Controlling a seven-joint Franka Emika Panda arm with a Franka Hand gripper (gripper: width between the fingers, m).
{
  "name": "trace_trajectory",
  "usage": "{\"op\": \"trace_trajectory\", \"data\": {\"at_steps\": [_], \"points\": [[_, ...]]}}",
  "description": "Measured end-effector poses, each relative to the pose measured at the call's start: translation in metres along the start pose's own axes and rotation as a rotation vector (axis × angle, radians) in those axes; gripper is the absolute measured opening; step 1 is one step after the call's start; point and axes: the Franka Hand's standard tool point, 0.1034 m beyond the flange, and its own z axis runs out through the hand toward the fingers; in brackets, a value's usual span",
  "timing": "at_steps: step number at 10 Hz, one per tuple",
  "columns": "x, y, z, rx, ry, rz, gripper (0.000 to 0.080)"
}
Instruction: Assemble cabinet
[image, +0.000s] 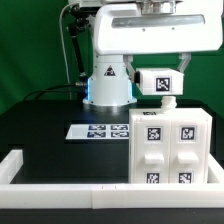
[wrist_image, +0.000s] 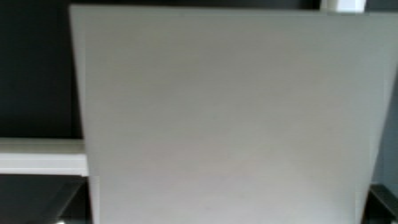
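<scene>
The cabinet (image: 170, 150) is a large white box with several square tags on its front, standing at the exterior view's right near the front rail. A small white tagged panel (image: 157, 82) hangs at the end of my arm just above the cabinet's back edge. My gripper (image: 166, 97) sits above this panel, and its fingers show at the panel's left and right. In the wrist view a plain white panel face (wrist_image: 222, 120) fills almost the whole picture and leaves the fingers showing at the bottom corners. The panel is off the table and at my hand, so the gripper looks shut on it.
The marker board (image: 100, 131) lies flat on the black table left of the cabinet. White border rails run along the left (image: 12, 165) and the front (image: 70, 195). The arm's base (image: 108, 85) stands at the back behind the marker board.
</scene>
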Motion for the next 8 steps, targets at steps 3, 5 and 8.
{"op": "trace_trajectory", "data": {"at_steps": [3, 5, 8], "points": [[0.011, -0.008, 0.004, 0.003, 0.008, -0.004, 0.056], [0.013, -0.013, 0.005, 0.004, 0.009, -0.009, 0.056], [0.016, -0.015, 0.009, 0.003, 0.023, -0.027, 0.056]]}}
